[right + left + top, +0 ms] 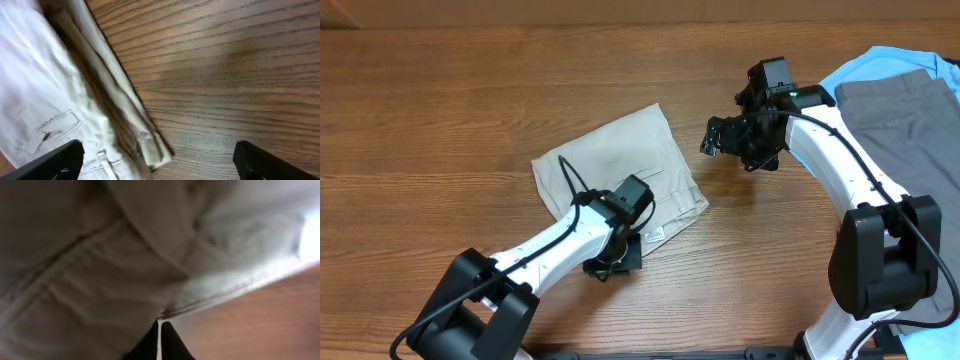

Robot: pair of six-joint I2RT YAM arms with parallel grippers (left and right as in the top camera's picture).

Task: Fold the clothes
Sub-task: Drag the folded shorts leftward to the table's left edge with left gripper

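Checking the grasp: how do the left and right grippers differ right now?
The left gripper is shut, pinching the shorts hem; the right gripper is wide open, holding nothing. The left is at the shorts' near edge; the right hangs over the table beside them. Both point downward.

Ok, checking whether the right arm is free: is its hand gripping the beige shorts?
No, the right hand stands wide open over the edge of the shorts and the table, clamping nothing.

We are seeing pale beige shorts beside our black fingers. Between them the table is showing brown grain.
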